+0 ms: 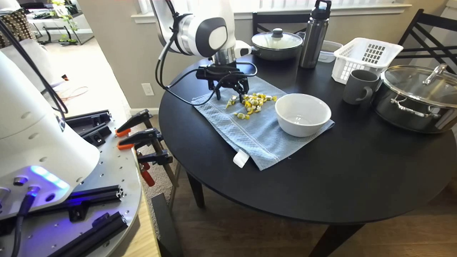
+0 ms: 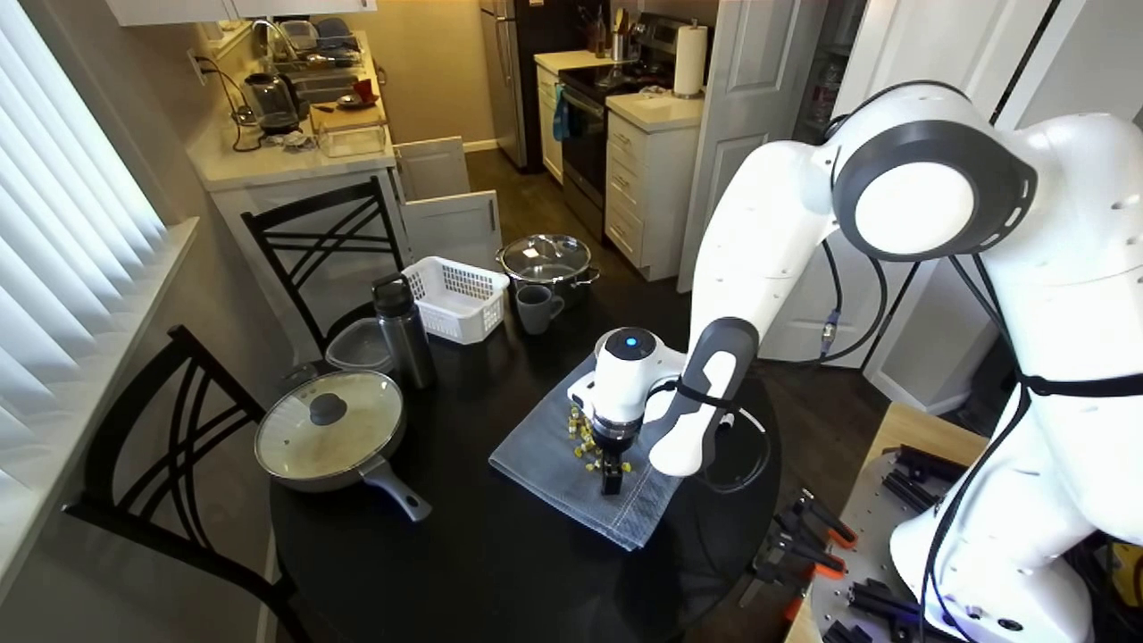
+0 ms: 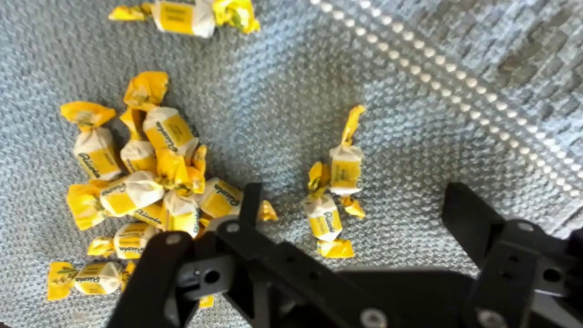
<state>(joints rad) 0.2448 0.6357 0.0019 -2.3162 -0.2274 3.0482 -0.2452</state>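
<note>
Two wrapped candies (image 3: 345, 175) lie on a blue-gray towel (image 3: 282, 114), in the gap between the fingers (image 3: 249, 207) of my claw (image 3: 354, 196), which stands wide apart with nothing in its hold. One finger overlaps the edge of the candy pile (image 3: 132, 193) in the wrist view; whether it touches, I can't tell. As I judge it, placing the claw low is done and gripping is left: every candy I can see lies on the towel. Near the pile, a white bowl (image 1: 301, 121) stands upright on the same towel. Under it all is a round black table (image 1: 339, 178), carrying farther off a gray mug (image 1: 358, 89), a glass-lidded pot (image 1: 407, 110), a white basket (image 1: 344, 66), a steel bottle (image 1: 314, 43) and a lidded pan (image 1: 276, 42). Past its edge I see black chairs (image 1: 439, 20), slatted blinds (image 2: 71, 152) and, in an exterior view, kitchen cabinets (image 2: 652, 187) and a stove (image 2: 585, 147).
</note>
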